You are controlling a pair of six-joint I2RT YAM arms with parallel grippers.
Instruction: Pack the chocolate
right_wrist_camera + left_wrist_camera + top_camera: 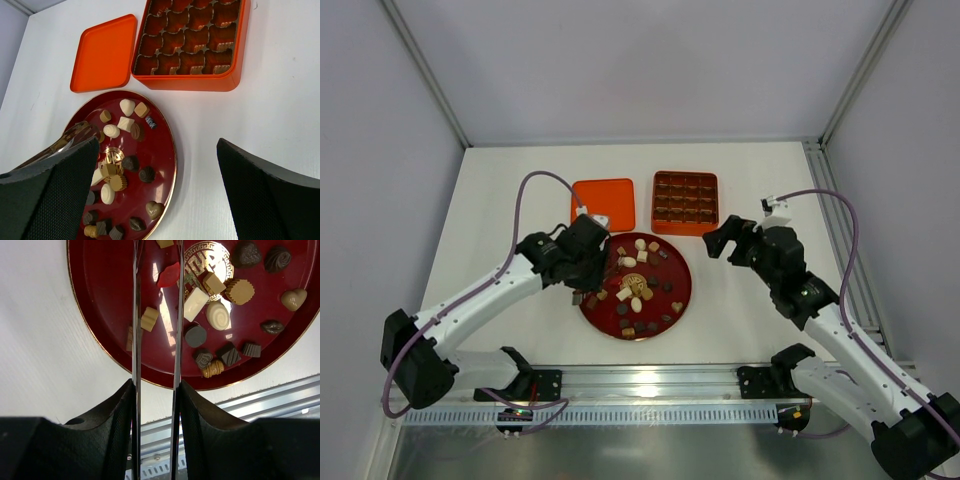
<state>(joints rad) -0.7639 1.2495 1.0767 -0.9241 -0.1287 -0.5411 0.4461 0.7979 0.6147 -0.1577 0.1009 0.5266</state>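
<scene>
You have the chocolate [637, 303] on the round dark-red plate [683, 272], which sits on the white desk [520, 190] between the two arms. The pieces are dark brown, tan and cream, scattered singly around a gold emblem [205, 260] at the plate's middle. A tan heart [293, 299] and a cream swirl [218, 315] lie among them.

Far of the plate, the square orange box [190, 83] stands open with a brown grid insert [180, 42] in it; the cells that your right wrist view shows look bare. Its flat orange lid [604, 203] lies on the desk just left of the box, apart from it.

Your left gripper [156, 386] is at the plate's left edge, its jaws closed on a pair of thin metal tongs [177, 340], one blade against each jaw. The blades reach out over the plate, and a tan square piece [149, 319] lies below the gap between them. The tips run out of the left wrist view, so you cannot tell whether they touch anything.

Your right gripper [158, 140] hangs just right of the plate and near of the box, jaws spread wide and holding nothing
</scene>
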